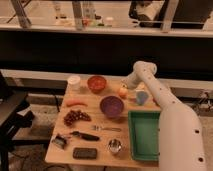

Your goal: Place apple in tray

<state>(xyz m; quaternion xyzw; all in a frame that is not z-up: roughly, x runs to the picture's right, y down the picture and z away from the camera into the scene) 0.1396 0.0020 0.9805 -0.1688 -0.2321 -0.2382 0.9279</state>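
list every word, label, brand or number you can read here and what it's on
None can be read.
white cup: no print shows.
dark flat item nearest the camera: any marking is too blurred to read.
containers on the far counter: labels too small to read.
gripper right by the apple, beyond the green tray: no marking shows on any of the three.
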